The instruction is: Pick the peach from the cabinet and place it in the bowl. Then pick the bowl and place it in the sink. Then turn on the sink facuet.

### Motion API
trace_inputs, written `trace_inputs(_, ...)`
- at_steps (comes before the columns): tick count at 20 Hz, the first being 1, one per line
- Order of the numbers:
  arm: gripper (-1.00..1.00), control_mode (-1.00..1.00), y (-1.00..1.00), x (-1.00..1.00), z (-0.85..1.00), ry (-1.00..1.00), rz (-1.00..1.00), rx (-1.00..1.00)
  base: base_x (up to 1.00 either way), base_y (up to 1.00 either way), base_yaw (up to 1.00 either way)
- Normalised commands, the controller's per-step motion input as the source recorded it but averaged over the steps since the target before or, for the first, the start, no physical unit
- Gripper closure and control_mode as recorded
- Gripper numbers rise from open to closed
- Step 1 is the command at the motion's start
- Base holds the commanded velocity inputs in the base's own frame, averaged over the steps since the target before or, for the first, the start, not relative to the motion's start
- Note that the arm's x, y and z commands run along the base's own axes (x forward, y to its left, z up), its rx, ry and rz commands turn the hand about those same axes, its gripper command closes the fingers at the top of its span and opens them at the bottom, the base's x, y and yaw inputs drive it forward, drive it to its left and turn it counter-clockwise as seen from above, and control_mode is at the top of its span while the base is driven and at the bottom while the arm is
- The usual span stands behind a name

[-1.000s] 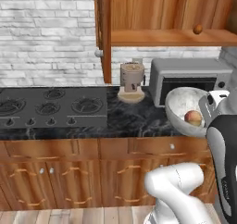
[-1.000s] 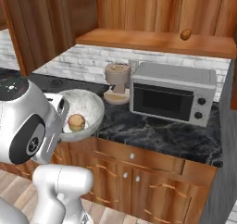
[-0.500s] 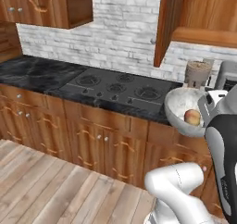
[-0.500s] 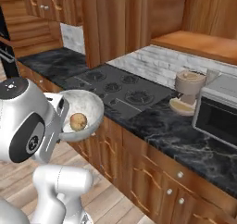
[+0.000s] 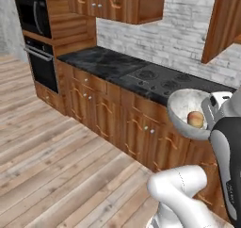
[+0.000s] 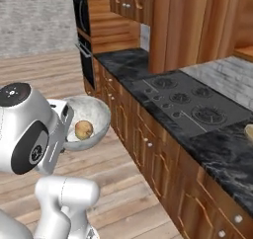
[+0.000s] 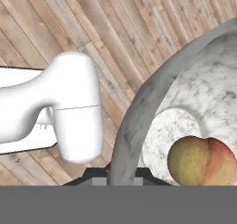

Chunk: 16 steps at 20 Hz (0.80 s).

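At the far left of the left base view a built-in black oven [image 5: 41, 62] sits in a tall wooden column, with a plank floor [image 5: 52, 156] spreading out in front of it. Next along comes a run of low wooden cupboards [image 5: 108, 111] under a dark veined marble counter [image 5: 101, 62], and then a black gas cooktop [image 5: 167, 81] set into that counter below a pale brick wall [image 5: 155, 31]. Further right, in front of the cupboards and clear of the counter, the bowl [image 5: 184, 110] hangs in the air, held up by the arm. The peach [image 5: 196, 119] lies inside it, resting against the speckled inner wall. In the hand view the gripper [image 7: 121, 176] is clamped narrowly on the bowl's grey rim, with the peach just inside the bowl beside it and the floor planks below.
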Motion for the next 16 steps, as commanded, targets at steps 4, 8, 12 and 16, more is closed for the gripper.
trace_inputs(4, 1.00, 1.00, 0.00, 0.00, 0.00, 0.00, 0.00, 0.00, -0.17, 0.08, 0.50)
trace_inputs(8, 1.00, 1.00, 0.00, 0.00, 0.00, 0.00, 0.00, 0.00, 0.04, 0.12, 0.41)
trace_inputs(12, 1.00, 1.00, 0.00, 0.00, 0.00, 0.00, 0.00, 0.00, 0.31, 0.29, 0.30)
trace_inputs(16, 1.00, 1.00, 0.00, 0.00, 0.00, 0.00, 0.00, 0.00, 0.61, 0.40, 0.22)
